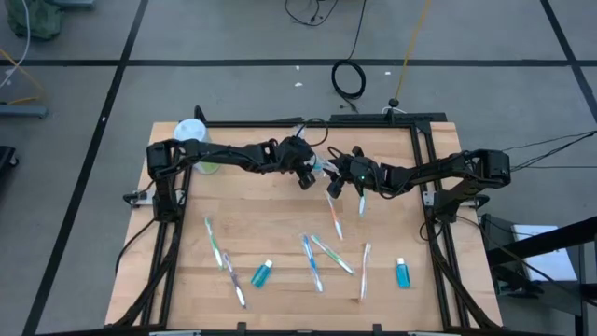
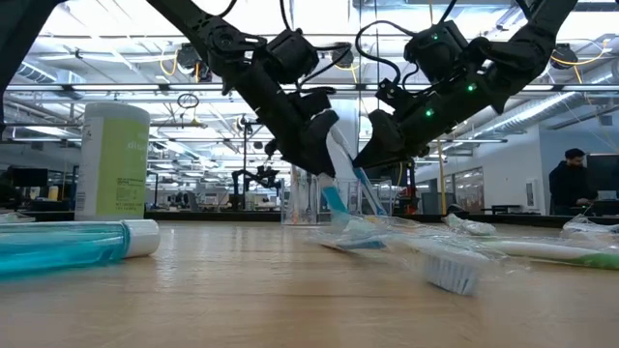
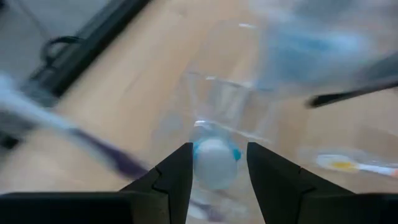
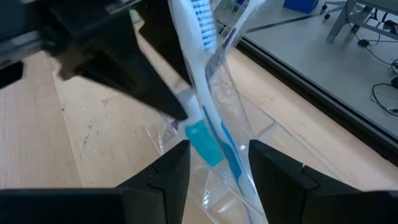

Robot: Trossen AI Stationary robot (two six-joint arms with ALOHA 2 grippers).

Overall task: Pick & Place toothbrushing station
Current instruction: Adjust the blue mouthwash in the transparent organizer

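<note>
A clear plastic cup [image 4: 249, 118] with two toothbrushes [image 4: 198, 37] in it stands on the table's far middle [image 1: 322, 168]. My left gripper [image 1: 307, 177] is shut on a teal tube with a white cap [image 3: 214, 163], right above the cup's mouth [image 3: 230, 81]. My right gripper [image 1: 335, 183] reaches in from the table's right, and its fingers are part open at the cup's mouth. Several more toothbrushes [image 1: 312, 261] and two teal tubes [image 1: 262, 273] [image 1: 403, 273] lie flat on the near half of the table. My left gripper pinches the tube between its two fingers just below the white cap [image 3: 214, 149]. The fingers slant down from the table's left. The tube hangs cap up, and its teal end [image 4: 202, 143] points into the cup. My right gripper has the cup's clear walls [image 4: 214, 186] by its two fingers, slanting down from the table's right. Whether they touch is hard to make out through the clear plastic. The cup stands upright, and its lower part [image 2: 360, 230] is on the table.
A tall green bottle with a white cap [image 1: 191, 133] stands at the far left corner. The black frame rail [image 1: 308, 122] runs along the far edge close behind the cup. An orange toothbrush [image 1: 335, 217] lies just in front of the grippers.
</note>
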